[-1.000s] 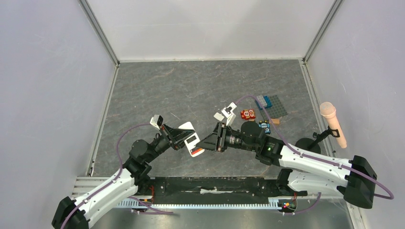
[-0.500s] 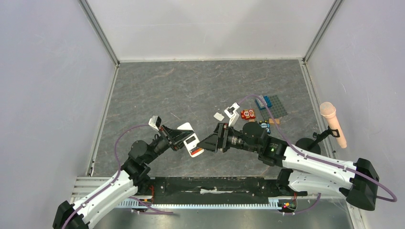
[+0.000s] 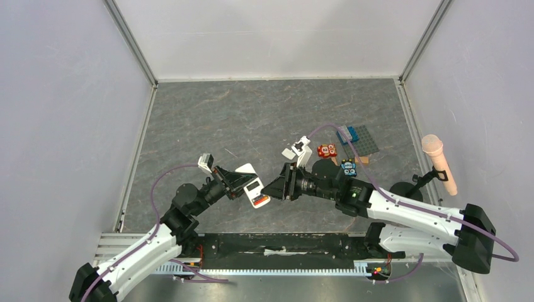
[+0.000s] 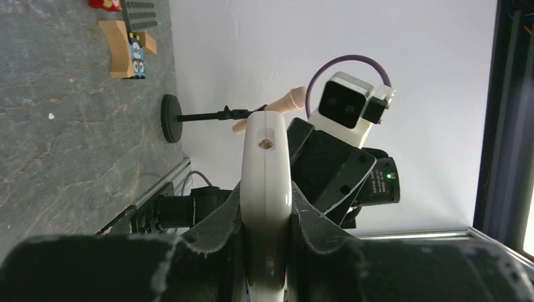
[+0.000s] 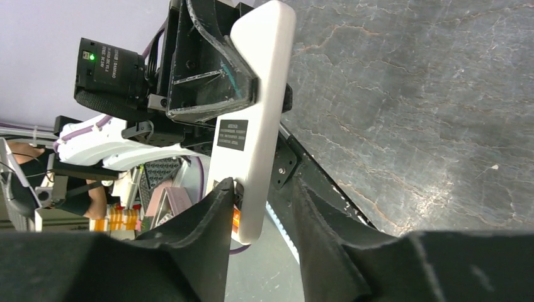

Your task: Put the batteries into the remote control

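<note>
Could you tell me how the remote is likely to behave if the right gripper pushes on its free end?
The remote looks like hard plastic, so it probably won't flex. The left gripper holds it away from that end, so a push may pivot it in that grip. Its smooth white shell could also slip.

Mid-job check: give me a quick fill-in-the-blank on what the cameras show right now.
1. The remote control is clamped in the ___ arm's tool.
2. The small label on the remote's plain white back is coloured ___.
3. The pink microphone stands on the robot's ___ side.

Missing words: left; black; right.
</note>
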